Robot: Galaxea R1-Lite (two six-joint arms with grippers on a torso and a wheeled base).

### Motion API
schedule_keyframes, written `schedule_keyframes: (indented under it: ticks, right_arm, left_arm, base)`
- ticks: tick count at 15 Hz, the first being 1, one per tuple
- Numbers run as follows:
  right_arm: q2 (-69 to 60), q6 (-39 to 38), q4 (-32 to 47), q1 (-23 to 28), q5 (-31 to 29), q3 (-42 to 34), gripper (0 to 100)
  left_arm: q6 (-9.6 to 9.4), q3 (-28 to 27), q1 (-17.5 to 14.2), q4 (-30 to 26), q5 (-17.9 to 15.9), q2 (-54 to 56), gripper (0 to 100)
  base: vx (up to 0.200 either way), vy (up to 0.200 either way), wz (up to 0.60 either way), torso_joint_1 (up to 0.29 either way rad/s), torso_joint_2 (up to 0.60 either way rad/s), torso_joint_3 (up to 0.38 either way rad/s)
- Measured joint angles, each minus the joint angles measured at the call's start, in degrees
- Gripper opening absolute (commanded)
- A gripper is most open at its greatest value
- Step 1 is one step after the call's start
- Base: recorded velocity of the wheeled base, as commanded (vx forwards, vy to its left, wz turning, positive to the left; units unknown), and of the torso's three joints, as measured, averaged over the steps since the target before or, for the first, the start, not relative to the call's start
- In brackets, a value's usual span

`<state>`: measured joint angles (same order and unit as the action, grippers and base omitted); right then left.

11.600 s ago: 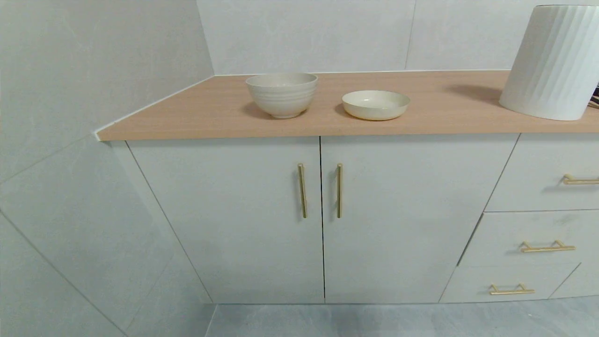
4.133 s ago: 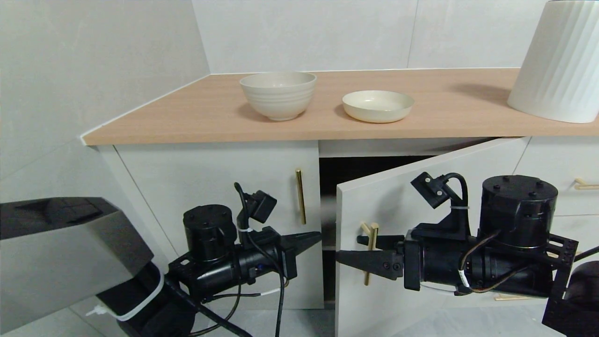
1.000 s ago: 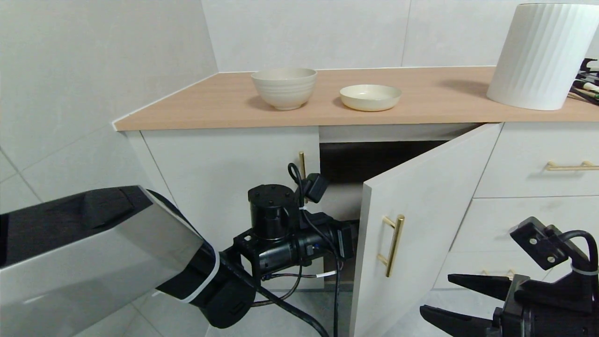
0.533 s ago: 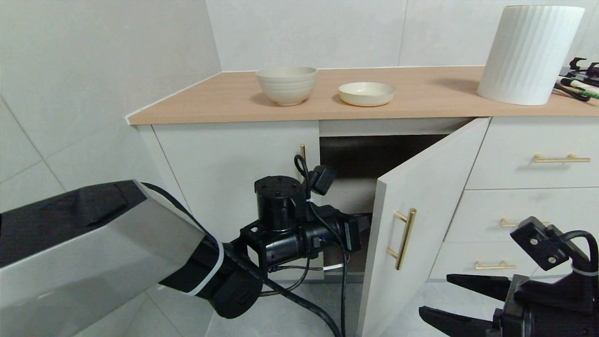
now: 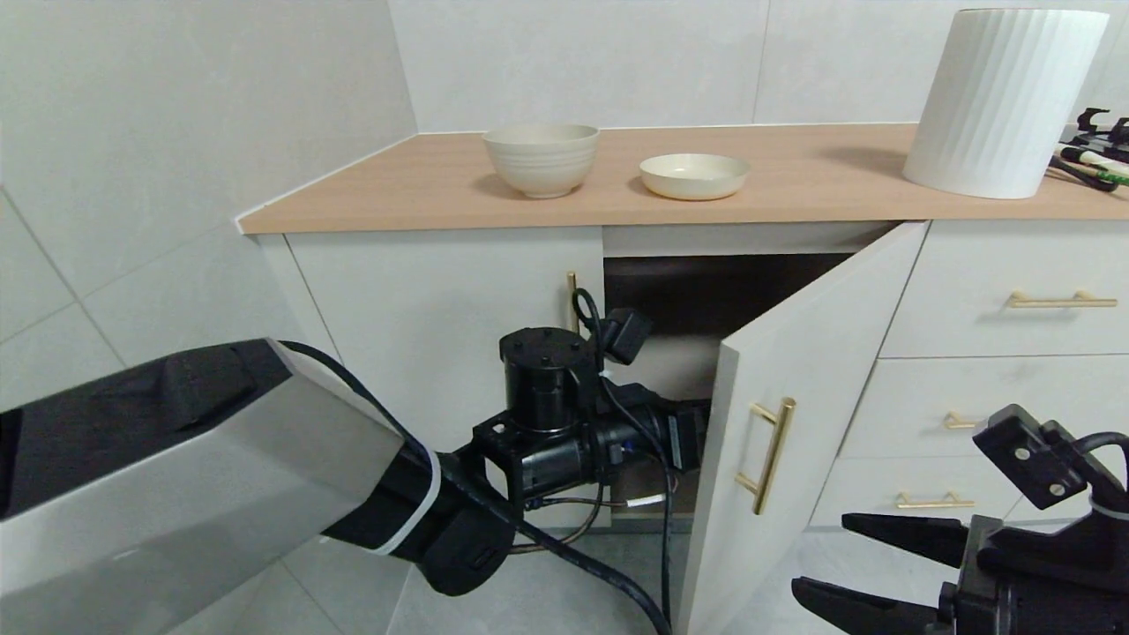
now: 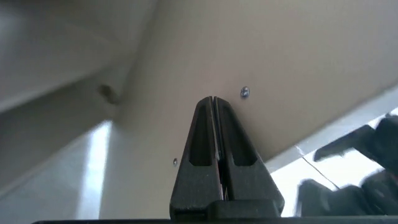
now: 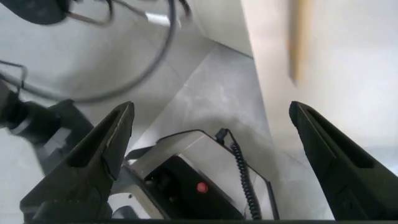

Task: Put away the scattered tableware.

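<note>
A deep cream bowl [image 5: 541,159] and a shallow cream dish [image 5: 694,175] stand side by side on the wooden countertop [image 5: 414,190]. Below them the right cabinet door [image 5: 798,379] hangs partly open, showing a dark interior [image 5: 706,295]. My left arm's wrist [image 5: 564,437] is low in the gap, and its tips are hidden behind the door's edge. In the left wrist view my left gripper [image 6: 212,102] is shut and empty, tips against the door's inner face [image 6: 298,74]. My right gripper [image 5: 847,560] [image 7: 214,155] is open and empty, low and right of the door handle [image 5: 769,454].
A tall white ribbed container [image 5: 1005,101] stands at the counter's right, with pens and tools [image 5: 1089,159] beyond it. Drawers with gold handles [image 5: 1058,302] lie right of the open door. The left cabinet door [image 5: 441,335] is closed. A tiled wall [image 5: 176,132] bounds the left side.
The head camera has shifted a little. My left arm has pushed further right behind the door, and the door has swung wider open. The right gripper has kept its place.
</note>
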<state>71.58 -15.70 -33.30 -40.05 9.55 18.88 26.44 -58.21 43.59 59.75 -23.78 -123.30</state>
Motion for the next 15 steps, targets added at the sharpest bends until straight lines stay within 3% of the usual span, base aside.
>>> schedule_keyframes:
  ticks: [3, 6, 9, 12, 15]
  right_arm:
    - [-3.39, 0.0, 0.52, -2.54, 0.41, -0.01, 100]
    - [-10.62, 0.57, 3.45, -4.83, 5.28, -0.1, 100]
    - [-15.8, 3.44, 5.39, -5.53, 9.45, 0.0, 100]
    - [-16.85, 3.72, 5.32, -5.4, 9.45, 0.05, 100]
    - [-14.23, 3.5, 5.21, -4.02, 6.81, 1.18, 100]
  left_arm:
    - [-0.23, -1.9, 4.43, -3.21, 0.02, 0.34, 0]
    - [-0.69, -4.68, 13.21, -7.06, -0.38, 1.96, 0]
    - [-4.68, -2.18, 15.97, -7.61, -0.16, 4.61, 0]
    - [-5.38, 0.66, 14.53, -7.66, 1.21, 6.79, 0]
    - [-5.49, 5.99, 7.97, -7.47, 4.85, 11.01, 0]
  base:
    - [0.0, 0.0, 0.0, 0.0, 0.0, 0.0]
    - [0.0, 0.0, 0.0, 0.0, 0.0, 0.0]
    - [0.0, 0.0, 0.0, 0.0, 0.0, 0.0]
    - [0.0, 0.0, 0.0, 0.0, 0.0, 0.0]
    - [0.0, 0.0, 0.0, 0.0, 0.0, 0.0]
